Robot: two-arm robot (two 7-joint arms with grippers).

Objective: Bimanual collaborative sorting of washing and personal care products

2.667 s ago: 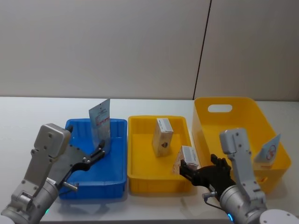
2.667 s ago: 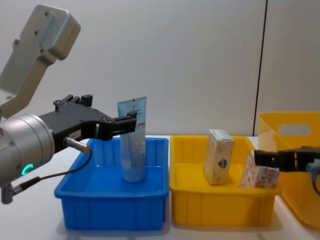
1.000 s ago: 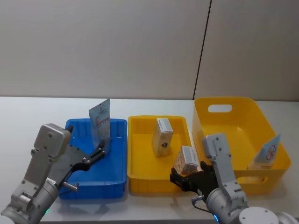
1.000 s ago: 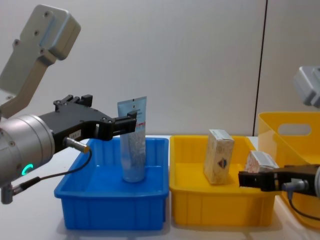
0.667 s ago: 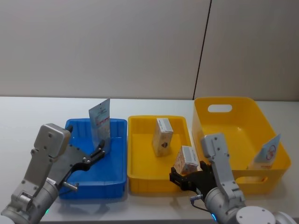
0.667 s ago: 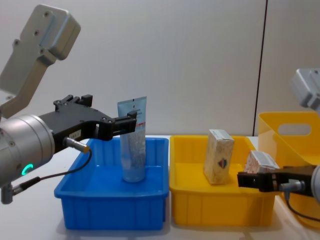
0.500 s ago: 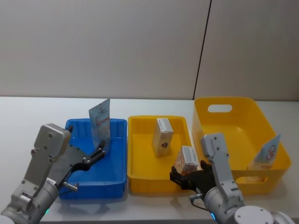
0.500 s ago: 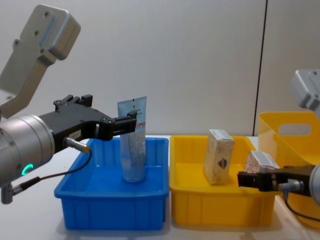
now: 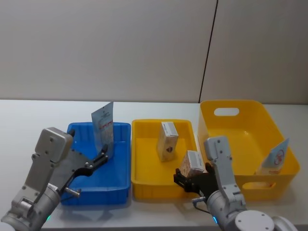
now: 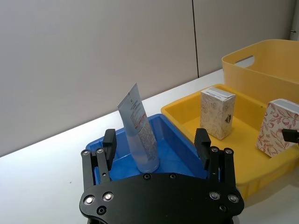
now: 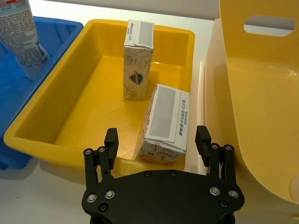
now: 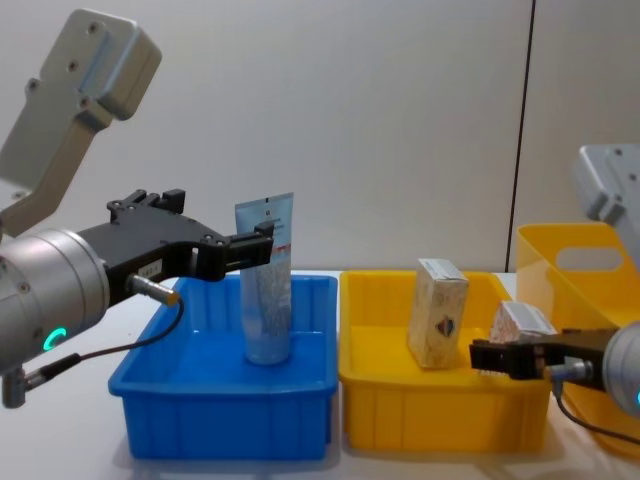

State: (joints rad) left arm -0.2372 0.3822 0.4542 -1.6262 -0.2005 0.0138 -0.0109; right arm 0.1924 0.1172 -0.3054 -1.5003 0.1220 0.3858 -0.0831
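A: Left gripper [image 10: 156, 144]?
B: Jaws spread wide, holding nothing. It hangs over the near part of the blue bin [image 9: 120, 185], just short of the pale blue tube [image 10: 138, 129]. The tube stands cap down in that bin, tilted, flat end up. In the chest view the left fingertips [image 12: 262, 240] overlap the tube's upper part; contact, can't tell.

A: Right gripper [image 11: 157, 141]?
B: Also wide apart, empty. It sits at the front wall of the small yellow bin [image 11: 51, 140], fingers either side of the white box with red-orange pattern [image 11: 163, 123] but clear of it in the wrist view.

A: Where's that box?
B: Inside the small yellow bin, near its right front corner, leaning. The beige box with dark emblem [image 9: 167, 141] stands upright farther back in the same bin, apart from it.

A: Anything else?
B: Second pale blue tube [image 9: 275, 155] leans against the right wall inside the large yellow bin [image 9: 230, 103], well away from both grippers.
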